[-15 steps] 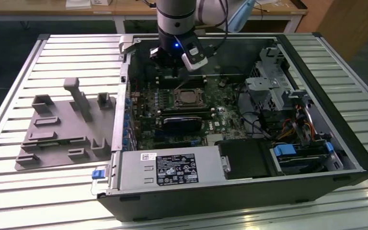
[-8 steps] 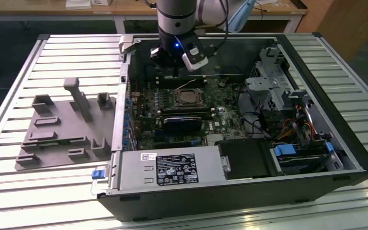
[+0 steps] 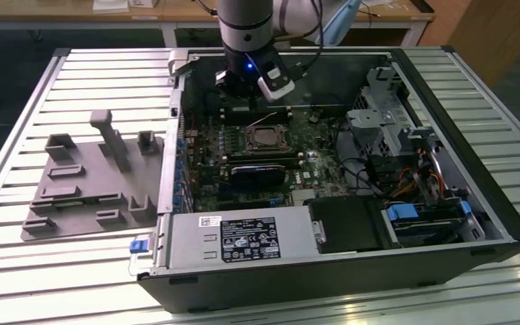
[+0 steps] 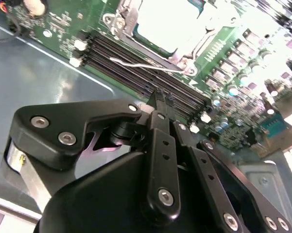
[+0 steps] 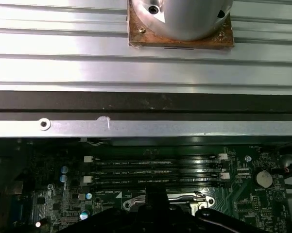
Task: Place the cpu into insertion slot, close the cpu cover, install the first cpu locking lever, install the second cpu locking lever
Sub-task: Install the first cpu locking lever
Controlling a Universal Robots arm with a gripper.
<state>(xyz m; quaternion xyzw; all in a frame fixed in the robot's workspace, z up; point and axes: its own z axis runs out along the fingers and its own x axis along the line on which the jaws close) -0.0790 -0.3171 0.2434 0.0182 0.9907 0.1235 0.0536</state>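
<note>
Just beside insertion slot (image 3: pixel 265 139), end effector (image 4: pixel 164 97)

Arm (image 3: pixel 242 27) stands vertical, its tool (image 4: pixel 163 97) pointing down, pinched fully closed

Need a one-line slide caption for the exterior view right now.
Gripper poised inside the open computer case near the insertion slot, with a grey fixture block at the exterior view's left.

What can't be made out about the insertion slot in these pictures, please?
Second wrist view: the insertion slot is washed out by glare and cut by the picture's edge.
First wrist view: the gripper hides part of it.
Exterior view: too small to tell what sits inside it.
</note>
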